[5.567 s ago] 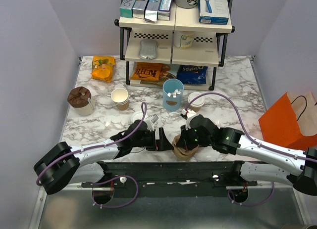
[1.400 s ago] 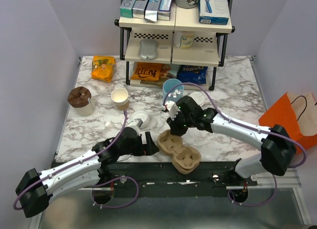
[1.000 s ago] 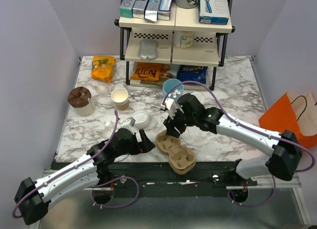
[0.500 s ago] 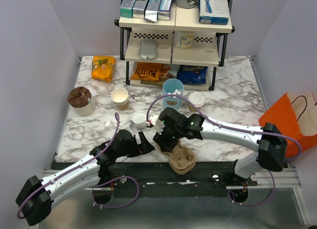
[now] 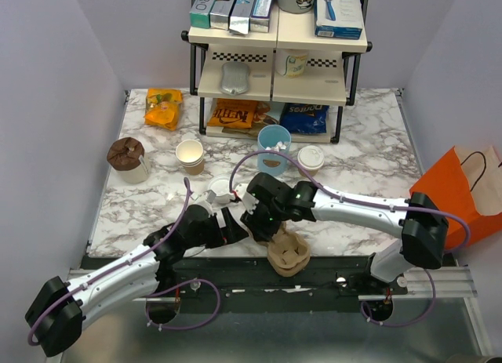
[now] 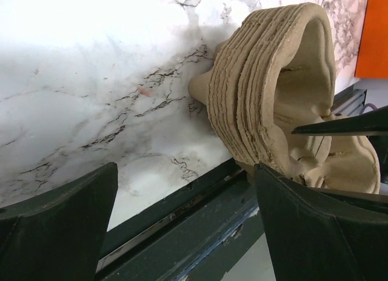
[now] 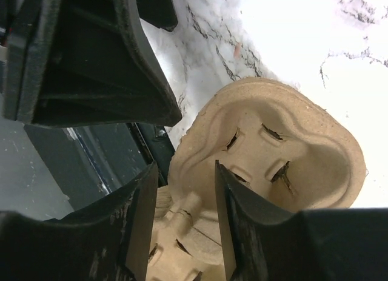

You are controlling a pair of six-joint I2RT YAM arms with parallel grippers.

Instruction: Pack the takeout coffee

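Two arms crowd the near edge of the marble surface [image 5: 369,143], both at the stack of pulp carriers [image 5: 286,253]. The left gripper [image 5: 230,222] sits just left of the stack with its jaws spread wide and nothing between them. In its wrist view the left gripper [image 6: 185,172] frames bare marble and the dark table edge, with the nested carrier layers [image 6: 273,93] tipped up just beyond its right finger. The right gripper [image 5: 263,222] is down on the far end of the stack. From its own camera the right gripper [image 7: 186,172] has its jaws partway apart, straddling a carrier rim [image 7: 273,153]. Whether they actually pinch it, I can't tell.

The takeout coffee [image 5: 311,157], tan cup with a white lid, stands upright farther back on the surface, just right of the light-blue cup [image 5: 274,150], in front of the shelf rack [image 5: 276,73] and well clear of both grippers. An orange bag [image 5: 455,190] stands at the right edge.
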